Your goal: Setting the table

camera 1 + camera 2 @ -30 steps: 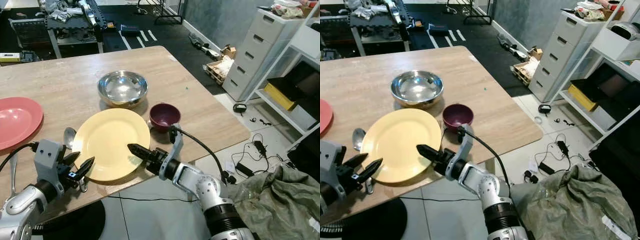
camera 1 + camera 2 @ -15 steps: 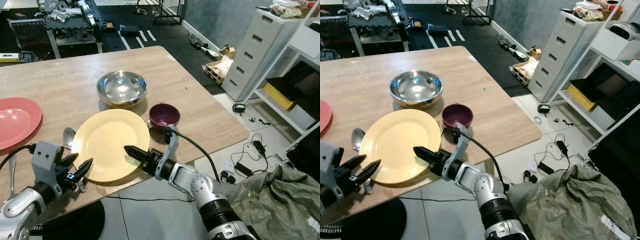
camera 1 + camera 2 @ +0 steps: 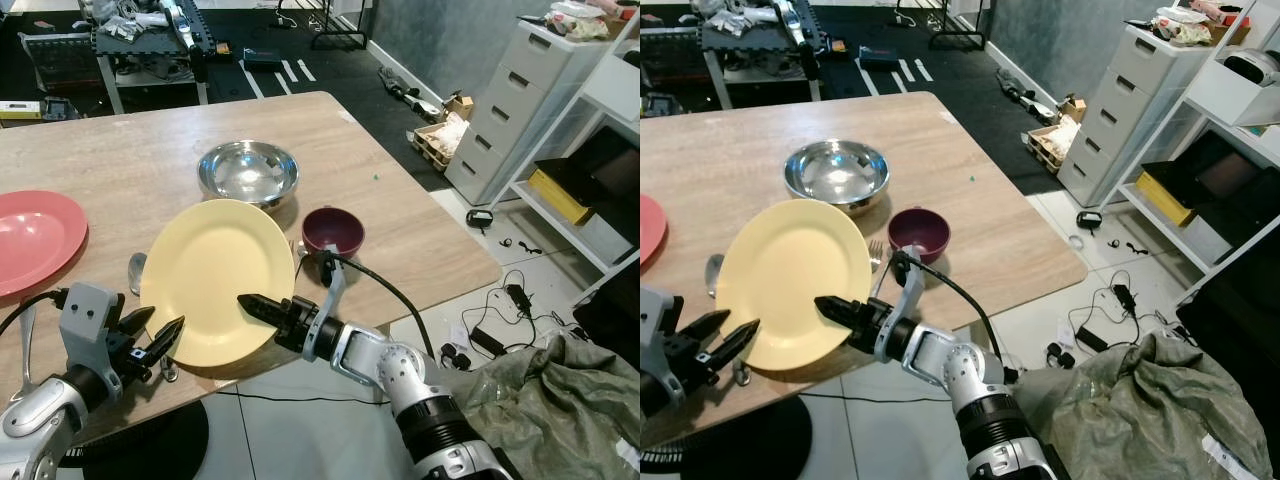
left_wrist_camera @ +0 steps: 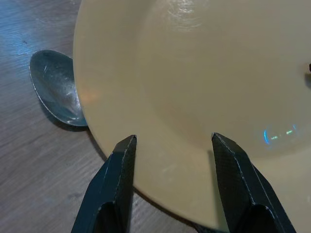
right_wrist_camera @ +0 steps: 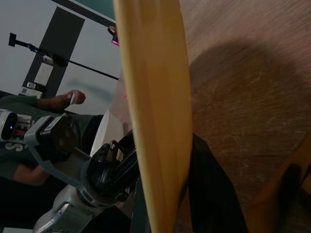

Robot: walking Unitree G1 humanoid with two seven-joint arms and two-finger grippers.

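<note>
A wooden bench point(image 3: 120, 160) stood in a cluttered workroom. At its near edge the right pincer point(image 3: 258, 304) pinched the tilted yellow plate point(image 3: 215, 275), probably to reposition it; the left pincer point(image 3: 158, 340) waited spread alongside.

1. The table point(image 3: 120, 160) has a pale wood-grain top, matt, with fine streaks in the grain.
2. The yellow plate point(image 3: 215, 270) looks like smooth glazed ceramic or plastic, which one cannot be told; it has a soft sheen and small light reflections in the left wrist view.
3. The steel bowl point(image 3: 247, 172) is polished metal, mirror-bright inside.
4. The spoon point(image 4: 56, 87) is dull grey metal, lightly scuffed.
5. The maroon bowl point(image 3: 332, 230) is smooth with a low gloss.
6. The pink plate point(image 3: 35, 238) is smooth and slightly glossy.
7. The right gripper point(image 3: 250, 301) and the left gripper point(image 3: 160, 335) have matt black fingers point(image 4: 121, 170) with a finely textured surface.
8. The arms' housings are silver-grey with a satin finish.
</note>
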